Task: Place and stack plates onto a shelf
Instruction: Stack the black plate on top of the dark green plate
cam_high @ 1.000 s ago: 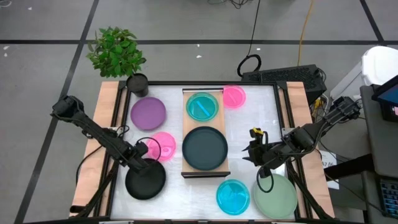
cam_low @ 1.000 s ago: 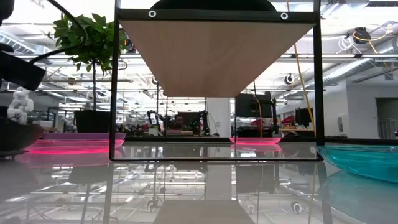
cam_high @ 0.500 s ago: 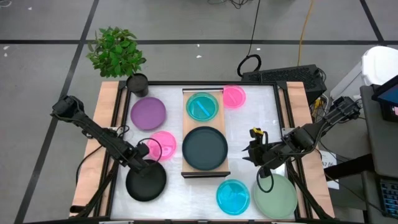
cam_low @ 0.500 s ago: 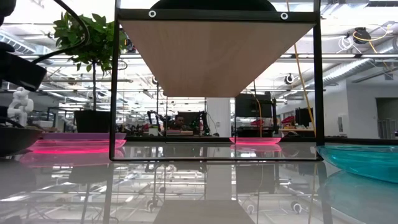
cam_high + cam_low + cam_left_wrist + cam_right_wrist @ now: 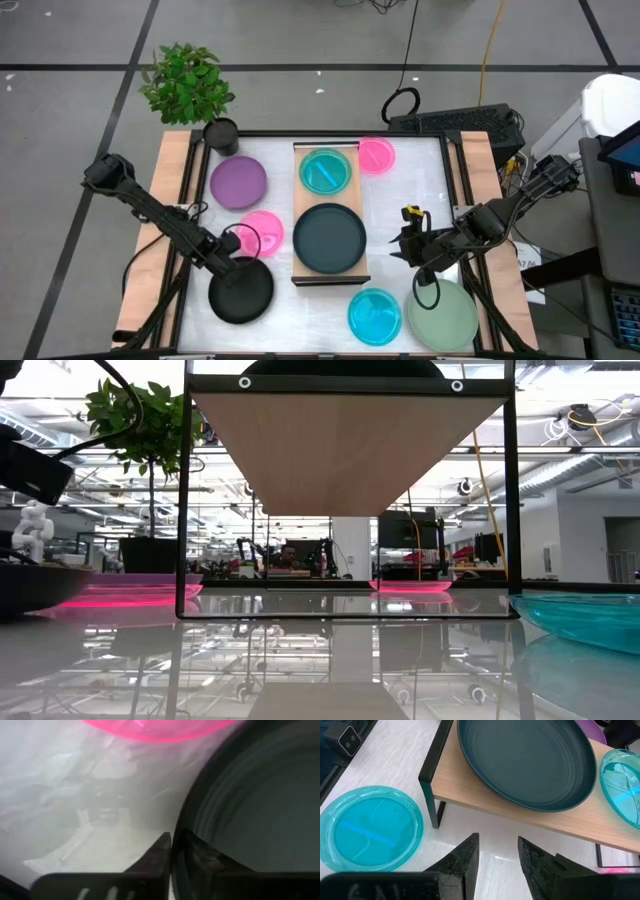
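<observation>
A black plate (image 5: 242, 291) lies at the table's near left, and my left gripper (image 5: 226, 266) is shut on its far-left rim. In the left wrist view the black plate (image 5: 250, 795) fills one side, with a pink plate (image 5: 160, 727) beyond it. The shelf (image 5: 300, 275) stands mid-table and carries a dark teal plate (image 5: 330, 238) and a cyan plate (image 5: 325, 170). My right gripper (image 5: 410, 245) hovers open to the right of the shelf, holding nothing. The right wrist view has the gripper (image 5: 497, 852) facing the shelf's corner (image 5: 435, 782). My left gripper pinches the black plate's rim (image 5: 176, 837) between its two fingers, one finger (image 5: 200, 857) inside the plate and the other outside. The fingers come from above, pointing down. The plate lies about level at the table top (image 5: 30, 585).
On the table lie a purple plate (image 5: 238, 182), a pink plate (image 5: 262, 230), a small pink plate (image 5: 376, 154), a cyan plate (image 5: 375, 315) and a sage-green plate (image 5: 443, 315). A potted plant (image 5: 187, 82) stands at the far left corner.
The black plate has slid a little toward the table's right edge under my left gripper, and its rim now lies flatter in the low view. My left gripper has shifted slightly; my right arm has kept its place.
</observation>
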`<state>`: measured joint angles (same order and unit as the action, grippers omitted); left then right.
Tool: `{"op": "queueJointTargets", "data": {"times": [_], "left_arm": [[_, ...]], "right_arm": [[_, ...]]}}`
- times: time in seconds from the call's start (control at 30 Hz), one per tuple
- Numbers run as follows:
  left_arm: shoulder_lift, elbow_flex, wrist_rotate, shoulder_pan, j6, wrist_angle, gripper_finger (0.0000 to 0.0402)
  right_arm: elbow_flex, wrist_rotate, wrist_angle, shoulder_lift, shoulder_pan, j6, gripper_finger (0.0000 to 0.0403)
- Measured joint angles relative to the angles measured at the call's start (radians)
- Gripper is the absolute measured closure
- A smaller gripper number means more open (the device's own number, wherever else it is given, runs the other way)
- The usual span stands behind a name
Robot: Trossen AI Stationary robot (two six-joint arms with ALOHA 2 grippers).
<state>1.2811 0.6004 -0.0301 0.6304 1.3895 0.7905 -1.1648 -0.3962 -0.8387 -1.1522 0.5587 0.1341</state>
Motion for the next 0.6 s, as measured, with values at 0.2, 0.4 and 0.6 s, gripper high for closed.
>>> {"op": "queueJointTargets", "data": {"times": [0.2,0.4,0.6], "left_arm": [[-0.010,0.001,-0.026,-0.001,-0.034,-0.048,0.0389],[-0.048,0.041,-0.024,-0.001,-0.069,-0.036,0.0390],[-0.102,0.115,-0.009,-0.001,-0.110,-0.024,0.0391]], "right_arm": [[0.000,0.000,0.000,0.000,0.000,0.000,0.0284],[0.000,0.000,0.000,0.000,0.000,0.000,0.0284],[0.000,0.000,0.000,0.000,0.000,0.000,0.0284]]}}
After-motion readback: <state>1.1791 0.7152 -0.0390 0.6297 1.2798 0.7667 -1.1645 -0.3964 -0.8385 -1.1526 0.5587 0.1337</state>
